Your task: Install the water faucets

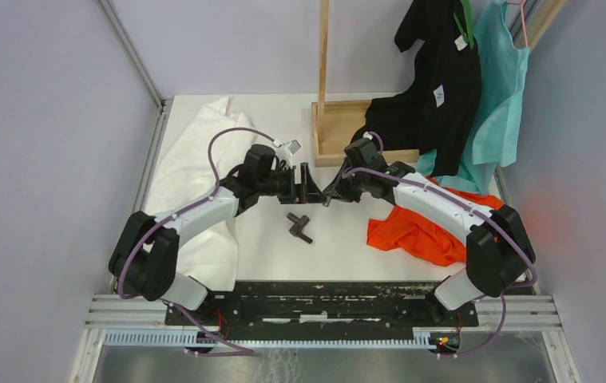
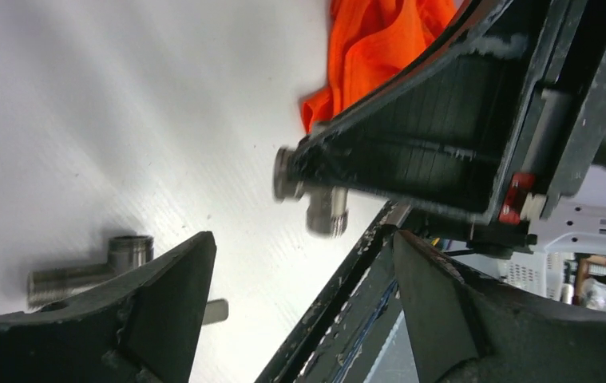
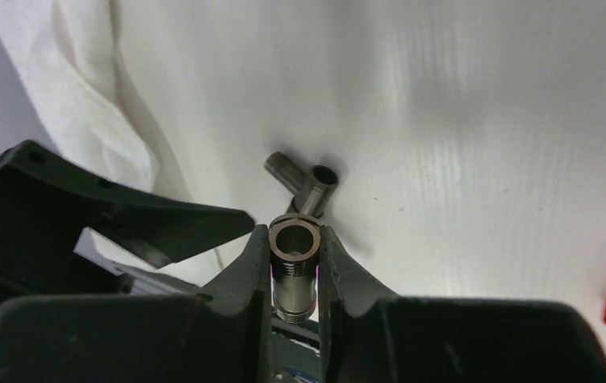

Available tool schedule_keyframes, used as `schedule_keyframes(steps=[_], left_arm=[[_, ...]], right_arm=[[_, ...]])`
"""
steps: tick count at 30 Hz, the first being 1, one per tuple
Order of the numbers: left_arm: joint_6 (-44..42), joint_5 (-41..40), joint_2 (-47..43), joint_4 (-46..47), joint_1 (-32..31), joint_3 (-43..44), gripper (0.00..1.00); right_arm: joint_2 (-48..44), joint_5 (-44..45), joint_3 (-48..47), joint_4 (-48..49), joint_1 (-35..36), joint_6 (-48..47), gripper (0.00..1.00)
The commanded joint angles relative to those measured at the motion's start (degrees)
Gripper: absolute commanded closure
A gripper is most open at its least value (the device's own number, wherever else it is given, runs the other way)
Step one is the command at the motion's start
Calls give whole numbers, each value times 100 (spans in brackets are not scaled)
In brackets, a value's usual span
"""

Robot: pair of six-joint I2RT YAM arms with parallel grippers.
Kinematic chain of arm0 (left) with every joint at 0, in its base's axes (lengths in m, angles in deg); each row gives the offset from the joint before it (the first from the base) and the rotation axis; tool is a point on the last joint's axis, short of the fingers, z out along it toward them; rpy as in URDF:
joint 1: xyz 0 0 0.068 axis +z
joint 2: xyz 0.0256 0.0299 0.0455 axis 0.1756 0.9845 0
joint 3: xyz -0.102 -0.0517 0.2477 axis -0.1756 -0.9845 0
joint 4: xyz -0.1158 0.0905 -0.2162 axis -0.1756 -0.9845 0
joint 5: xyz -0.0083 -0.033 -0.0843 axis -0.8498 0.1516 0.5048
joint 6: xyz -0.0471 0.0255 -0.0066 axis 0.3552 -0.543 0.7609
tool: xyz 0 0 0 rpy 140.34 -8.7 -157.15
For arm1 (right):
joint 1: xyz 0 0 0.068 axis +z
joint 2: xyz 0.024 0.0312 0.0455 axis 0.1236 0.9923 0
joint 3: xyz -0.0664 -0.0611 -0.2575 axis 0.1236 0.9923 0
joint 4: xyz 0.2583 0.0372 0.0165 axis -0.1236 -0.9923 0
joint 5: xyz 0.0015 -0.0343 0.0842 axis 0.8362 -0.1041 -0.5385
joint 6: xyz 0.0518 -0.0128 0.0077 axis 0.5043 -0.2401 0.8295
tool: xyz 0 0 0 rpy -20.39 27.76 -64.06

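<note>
Both arms meet over the middle of the tabletop [image 1: 347, 247], claws nose to nose. Right claw [image 3: 294, 243] is pinched tight on the held fitting [image 3: 292, 267]: a short threaded metal tube clamped between the two fingers, open bore facing the right wrist camera. From the left wrist view the same piece shows a knob end and a threaded side branch sticking out of the right claw, lifted clear of the surface. Left claw [image 2: 301, 247] stands wide open, fingers well apart with nothing between them; it sits just beside the held fitting and grips nothing. The loose fitting [image 1: 300, 227], dark and T-shaped, lies flat on the tabletop nearer the arm bases, between the two arms and apart from both claws. An orange cloth [image 1: 411, 235] lies to the right, well apart from it. Progress, as judged: one half of the tap is in hand, the other is not picked up, and the two pieces are not joined, so no threading is done. Left to do: take up the loose fitting, line up the threaded ends and screw them together. Which piece is the larger cannot be told from these views.
</note>
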Motion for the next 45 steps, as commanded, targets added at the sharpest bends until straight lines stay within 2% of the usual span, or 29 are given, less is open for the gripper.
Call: schedule_keyframes(steps=[1,4,10,16,20,29,36,38,45], left_arm=[[-1007,-486,-546,-1320,-10,395,12],[-1226,-826,-815,-1827,82,361,12],[-930,-1438,-1226,-1892,548,62,8],[-968,-2211,-1332,-2180,772,181,7],[-829,-2599,-1490,-2201,796,139,8],[-496,-4237,-2357,-2989,1130,106,3],[-597,-3887,-2385,-3486,1458,268,2],[-675,-3761,-2344,-3454,1483,262,2],[-794,-3458,-2269,-3417,1487,279,2]], right_arm=[[-57,658,-627,-955,-96,-702,100],[276,838,-871,-1360,-100,-1070,100],[1279,1179,-1715,-2337,-60,-1855,99],[1910,1135,-2201,-2584,36,-2269,100],[2465,1097,-2866,-2711,226,-2289,100],[3918,973,-4762,-3128,783,-1719,100],[4362,1178,-4959,-2768,963,-1410,99],[4476,1128,-5063,-2770,959,-1522,89],[4304,982,-5231,-2792,954,-1717,36]])
